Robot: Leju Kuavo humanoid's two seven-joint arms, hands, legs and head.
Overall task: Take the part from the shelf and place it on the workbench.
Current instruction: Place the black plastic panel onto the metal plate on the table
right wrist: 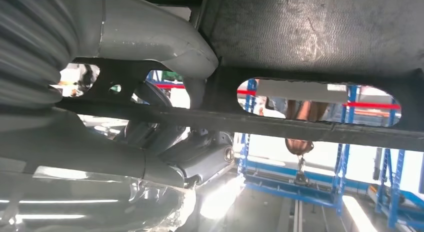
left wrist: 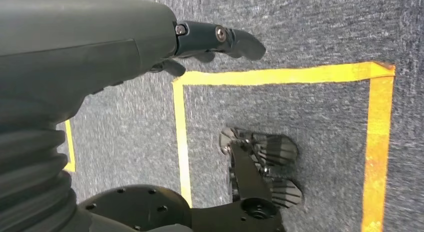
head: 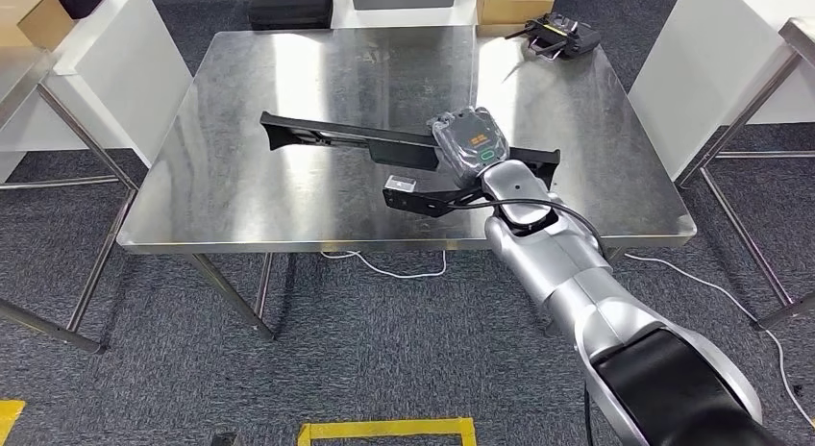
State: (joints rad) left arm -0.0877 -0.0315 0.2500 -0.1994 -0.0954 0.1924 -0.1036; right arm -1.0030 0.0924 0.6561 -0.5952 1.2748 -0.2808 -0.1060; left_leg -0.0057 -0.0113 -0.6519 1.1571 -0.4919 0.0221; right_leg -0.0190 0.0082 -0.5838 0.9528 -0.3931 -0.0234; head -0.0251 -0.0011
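**Long black part is held above steel surface in robot's right hand**

The robot's right hand [head: 468, 146] holds a long black part [head: 327, 134] that stretches above the steel surface [head: 240, 196], running from left of centre toward the right edge. The part's left end points toward the left edge; a lower black bracket section with a small white tag [head: 400, 185] sits near the front edge, beside the silver right arm [head: 567, 273]. From the right wrist view, the grey thumb [right wrist: 150, 37] and darker fingers [right wrist: 155, 127] wrap on either side of a bar of the part [right wrist: 310, 32], whose perforated black underside spans the picture; the hand grips the part, and the part's underside appears to be clear of the surface. A black controller [head: 560, 36] lies at the far right corner of the surface. Cardboard boxes [head: 514, 2] and dark cases [head: 290, 4] stand beyond the far edge. The left hand [left wrist: 210, 42] hangs over grey carpet marked with yellow tape [left wrist: 280, 74], its fingers loosely extended and holding nothing.
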